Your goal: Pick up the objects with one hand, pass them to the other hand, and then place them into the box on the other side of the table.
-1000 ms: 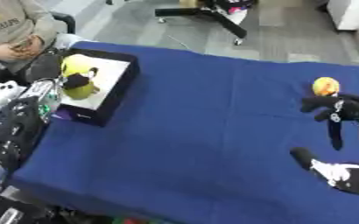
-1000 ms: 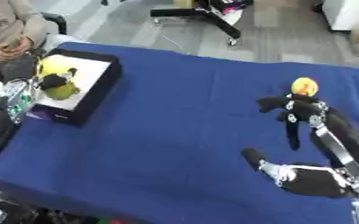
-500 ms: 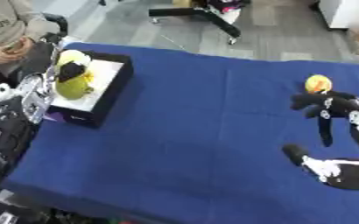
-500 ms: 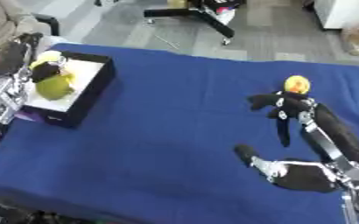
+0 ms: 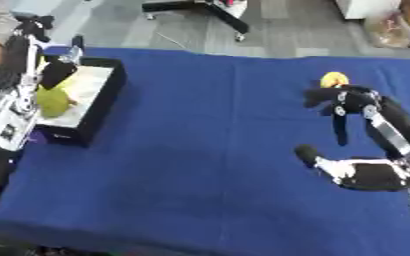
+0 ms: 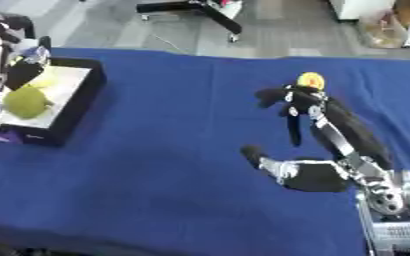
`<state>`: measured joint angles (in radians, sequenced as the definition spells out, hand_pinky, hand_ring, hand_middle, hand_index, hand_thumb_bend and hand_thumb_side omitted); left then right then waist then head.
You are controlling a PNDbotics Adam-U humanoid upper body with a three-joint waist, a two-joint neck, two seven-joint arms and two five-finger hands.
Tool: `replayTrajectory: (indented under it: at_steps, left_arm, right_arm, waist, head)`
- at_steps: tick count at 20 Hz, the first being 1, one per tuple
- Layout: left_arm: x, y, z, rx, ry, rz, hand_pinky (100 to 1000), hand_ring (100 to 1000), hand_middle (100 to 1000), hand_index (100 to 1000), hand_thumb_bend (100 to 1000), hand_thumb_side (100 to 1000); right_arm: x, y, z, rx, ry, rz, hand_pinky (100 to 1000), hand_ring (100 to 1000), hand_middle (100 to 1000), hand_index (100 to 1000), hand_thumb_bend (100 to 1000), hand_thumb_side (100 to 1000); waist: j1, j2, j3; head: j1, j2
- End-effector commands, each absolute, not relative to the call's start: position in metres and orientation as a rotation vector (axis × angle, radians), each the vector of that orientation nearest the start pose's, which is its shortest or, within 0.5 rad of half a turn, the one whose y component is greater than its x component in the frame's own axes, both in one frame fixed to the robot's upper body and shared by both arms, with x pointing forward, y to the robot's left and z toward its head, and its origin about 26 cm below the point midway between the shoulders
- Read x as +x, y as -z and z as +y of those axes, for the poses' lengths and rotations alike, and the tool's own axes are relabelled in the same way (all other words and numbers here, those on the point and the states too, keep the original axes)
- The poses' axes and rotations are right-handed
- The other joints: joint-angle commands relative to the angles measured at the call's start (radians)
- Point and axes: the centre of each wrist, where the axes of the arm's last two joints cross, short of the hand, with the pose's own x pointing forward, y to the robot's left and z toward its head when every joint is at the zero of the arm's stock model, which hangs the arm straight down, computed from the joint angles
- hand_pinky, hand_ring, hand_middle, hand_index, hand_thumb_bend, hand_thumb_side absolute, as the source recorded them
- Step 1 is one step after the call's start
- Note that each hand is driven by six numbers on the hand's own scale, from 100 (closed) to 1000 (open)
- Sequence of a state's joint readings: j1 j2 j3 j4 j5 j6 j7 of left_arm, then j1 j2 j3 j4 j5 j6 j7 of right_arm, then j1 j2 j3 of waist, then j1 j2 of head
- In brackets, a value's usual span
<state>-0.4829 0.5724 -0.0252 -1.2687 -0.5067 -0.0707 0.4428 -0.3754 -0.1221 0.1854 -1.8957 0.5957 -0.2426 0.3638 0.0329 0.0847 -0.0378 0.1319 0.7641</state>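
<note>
Left hand [image 5: 55, 75] sits at the box [image 5: 99, 105], table's 9 o'clock edge; its fingers can't be made out against the yellow-green object [image 5: 53, 100] in the box, so open or closed is unclear.

Key relation: the orange-yellow ball [image 6: 311, 79] lies at 12 o'clock from the right hand [image 6: 292, 100], touching or just beyond it. Right hand's fingers are relaxed and splayed, some pointing down to 6 o'clock, nothing gripped. Right hand is clearly nearer; left is well apart. Ball is round, no long axis.

No legible labels or writing.
</note>
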Motion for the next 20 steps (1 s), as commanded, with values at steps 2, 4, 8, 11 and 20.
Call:
replayTrajectory:
  at_steps: [2, 4, 8, 11, 20]
  left_arm:
    - [0.384, -0.135, 0.334, 1.041, 0.450, -2.051, 624, 647, 713, 868, 286, 689]
    - [0.379, -0.130, 0.315, 0.934, 0.450, -2.113, 622, 644, 709, 867, 277, 693]
    - [0.367, -0.126, 0.280, 0.712, 0.458, -2.221, 619, 639, 704, 865, 256, 711]
    - [0.345, -0.133, 0.248, 0.463, 0.433, -2.321, 613, 632, 696, 861, 256, 732]
    - [0.303, -0.172, 0.208, 0.055, 0.471, -2.363, 611, 628, 690, 855, 261, 729]
  right_arm:
    - [0.332, -0.187, -0.185, -0.405, -1.149, -2.241, 648, 263, 663, 832, 416, 553]
    - [0.344, -0.192, -0.191, -0.449, -1.112, -2.223, 647, 262, 663, 831, 419, 545]
    - [0.366, -0.203, -0.205, -0.538, -1.035, -2.181, 640, 253, 650, 827, 415, 536]
    - [0.387, -0.205, -0.216, -0.618, -0.953, -2.133, 636, 241, 640, 824, 416, 532]
    - [0.446, -0.189, -0.227, -0.797, -0.857, -2.005, 631, 221, 638, 825, 418, 531]
  waist:
    - [-0.001, -0.015, 0.007]
    - [-0.002, -0.013, 0.013]
    - [-0.004, -0.007, 0.027]
    - [-0.009, 0.001, 0.039]
    - [0.000, 0.014, 0.075]
  head:
    - [-0.072, 0.006]
    - [-0.107, 0.006]
    - [-0.196, 0.006]
    - [-0.282, 0.006]
    - [-0.480, 0.006]
